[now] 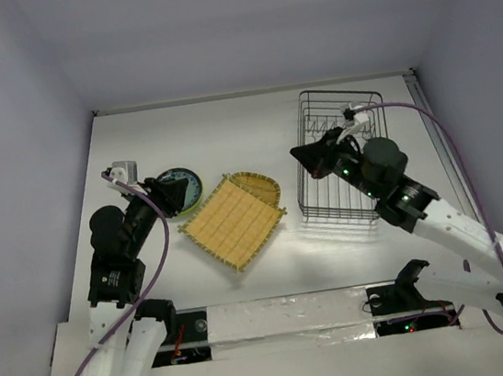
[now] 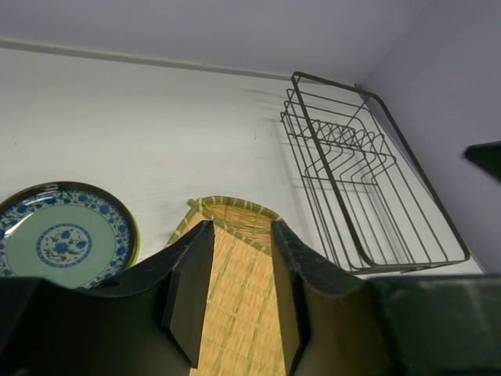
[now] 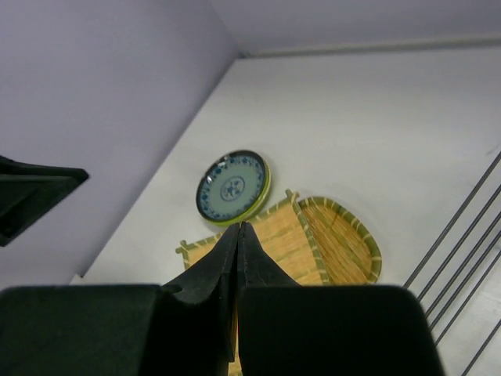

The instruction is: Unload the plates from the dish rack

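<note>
The dark wire dish rack (image 1: 340, 153) (image 2: 368, 188) stands at the right, and no plate shows in it. On the table lie a round lime-rimmed plate with a blue pattern (image 1: 186, 180) (image 2: 63, 239) (image 3: 232, 186), a square bamboo plate (image 1: 233, 220) (image 2: 235, 298) (image 3: 274, 239) and a rounded bamboo plate (image 1: 262, 185) (image 2: 235, 213) (image 3: 340, 247) partly under the square one's far corner. My left gripper (image 1: 179, 197) (image 2: 241, 227) hangs open over the round plate's near edge, holding nothing. My right gripper (image 1: 296, 152) (image 3: 238, 227) is shut and empty at the rack's left side.
White walls close in the table at the back and on both sides. The rack's wires (image 3: 462, 243) run just right of my right gripper. A taped strip (image 1: 287, 313) runs along the near edge between the arm bases.
</note>
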You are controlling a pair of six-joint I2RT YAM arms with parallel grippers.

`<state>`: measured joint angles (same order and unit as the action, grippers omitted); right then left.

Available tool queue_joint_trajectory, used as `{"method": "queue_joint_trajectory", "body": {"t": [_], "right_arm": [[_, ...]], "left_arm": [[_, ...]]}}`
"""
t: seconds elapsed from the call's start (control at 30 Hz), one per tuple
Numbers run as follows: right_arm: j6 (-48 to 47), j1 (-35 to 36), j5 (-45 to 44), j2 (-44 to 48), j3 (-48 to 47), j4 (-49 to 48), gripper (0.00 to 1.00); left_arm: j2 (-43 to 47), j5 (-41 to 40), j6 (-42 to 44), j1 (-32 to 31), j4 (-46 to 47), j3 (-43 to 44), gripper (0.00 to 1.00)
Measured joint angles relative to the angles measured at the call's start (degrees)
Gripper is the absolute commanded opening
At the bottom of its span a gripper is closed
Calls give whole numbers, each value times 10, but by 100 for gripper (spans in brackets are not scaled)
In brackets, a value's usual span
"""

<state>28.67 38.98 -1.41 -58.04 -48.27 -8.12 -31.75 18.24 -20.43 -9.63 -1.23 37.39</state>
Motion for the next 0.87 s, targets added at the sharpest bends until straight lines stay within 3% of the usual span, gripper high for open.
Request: {"method": "queue_joint_trajectory", "body": {"t": [0.17,0.2,0.27,0.3,0.43,0.57,0.6,0.87], "right_arm": [[-29,0,-28,129,4,27,19],[-34,0,-38,158,5,33,33],[-43,0,-64,217,11,40,49],[-47,0,-77,243,15,45,64],[-58,0,-133,337,25,63,92],[-60,0,-186,397,38,92,94],[-60,0,-200,411,43,101,100],[-57,0,-284,499,75,127,100]], "left_arm": [[0,3,0,1,1,0,50],[0,5,0,2,1,0,53],[1,7,-1,3,1,0,57],[2,8,-1,4,1,0,61],[14,8,-7,4,4,0,70],[28,9,-19,4,14,5,74],[30,9,-22,4,14,10,74],[60,7,-44,4,35,43,74]]}}
